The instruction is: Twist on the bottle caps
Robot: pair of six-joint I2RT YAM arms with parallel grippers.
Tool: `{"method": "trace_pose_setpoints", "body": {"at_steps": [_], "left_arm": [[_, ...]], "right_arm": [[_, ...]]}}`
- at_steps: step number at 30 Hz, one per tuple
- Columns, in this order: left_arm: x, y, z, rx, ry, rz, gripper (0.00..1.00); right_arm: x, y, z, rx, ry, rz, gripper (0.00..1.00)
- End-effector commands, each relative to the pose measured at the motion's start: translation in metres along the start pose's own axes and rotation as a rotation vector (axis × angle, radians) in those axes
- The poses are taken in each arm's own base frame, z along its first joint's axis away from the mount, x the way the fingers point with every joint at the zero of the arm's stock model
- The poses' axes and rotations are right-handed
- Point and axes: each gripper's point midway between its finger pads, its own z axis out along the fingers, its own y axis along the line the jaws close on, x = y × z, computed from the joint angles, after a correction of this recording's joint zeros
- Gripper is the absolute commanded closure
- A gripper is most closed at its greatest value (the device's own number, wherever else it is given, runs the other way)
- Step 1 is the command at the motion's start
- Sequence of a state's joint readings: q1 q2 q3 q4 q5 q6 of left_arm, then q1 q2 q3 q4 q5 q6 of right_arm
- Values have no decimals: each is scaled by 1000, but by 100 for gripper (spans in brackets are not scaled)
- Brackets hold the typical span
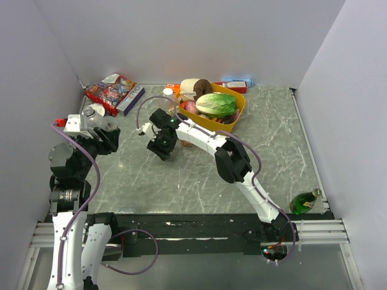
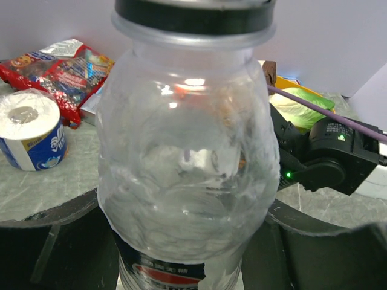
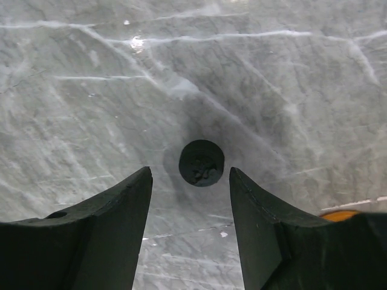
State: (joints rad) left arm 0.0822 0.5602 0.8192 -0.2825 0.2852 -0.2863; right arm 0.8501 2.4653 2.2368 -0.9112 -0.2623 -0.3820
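My left gripper [image 2: 187, 248] is shut on a clear greyish bottle [image 2: 187, 157], held upright at the table's left side. A dark band rings the bottle's neck at the top edge of the left wrist view. The left gripper [image 1: 101, 128] stands near the left wall. A small black cap [image 3: 201, 162] lies flat on the marble. My right gripper [image 3: 190, 175] hangs open over it, with the cap just beyond the fingertips and touching neither. From above, the right gripper [image 1: 163, 146] points down at mid-table and hides the cap. A sliver of orange [image 3: 339, 214] shows beside the right finger.
A yellow basket [image 1: 239, 113] with a cabbage and other food sits at the back. Snack bags [image 1: 110, 90] lie back left, and a paper roll [image 2: 27, 130] is near them. A green glass bottle [image 1: 304, 202] stands at the front right edge. White walls stand on three sides.
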Motion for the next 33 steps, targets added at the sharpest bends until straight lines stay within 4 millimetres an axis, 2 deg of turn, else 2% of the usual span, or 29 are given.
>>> {"method": "trace_pose_setpoints", "body": {"at_steps": [1,12,16,24,27,28,30,31,33], "left_arm": [[-5,-5,1,27,-22,-23,99],[2,-5,3,35,-7,-35,99],[4,-5,4,38,0,-36,99],[10,-5,5,49,16,-31,99],[19,-12,4,104,37,6,99],[28,-12,5,121,56,15,99],[41,-25,3,229,90,72,99],[54,-26,4,263,123,86,99],[67,-42,0,401,148,140,99]], "right_arm": [[-8,-11,-1,35,-24,6,39],[1,-10,10,24,3,3,42],[2,-12,14,28,7,-1,45],[3,-10,11,17,7,-43,58],[-3,-6,-6,14,-18,-80,62],[-5,-2,-20,11,-33,-88,63],[-9,6,-40,0,-63,-127,65],[-8,17,-62,-19,-99,-148,66],[-7,30,-87,-33,-151,-202,67]]}}
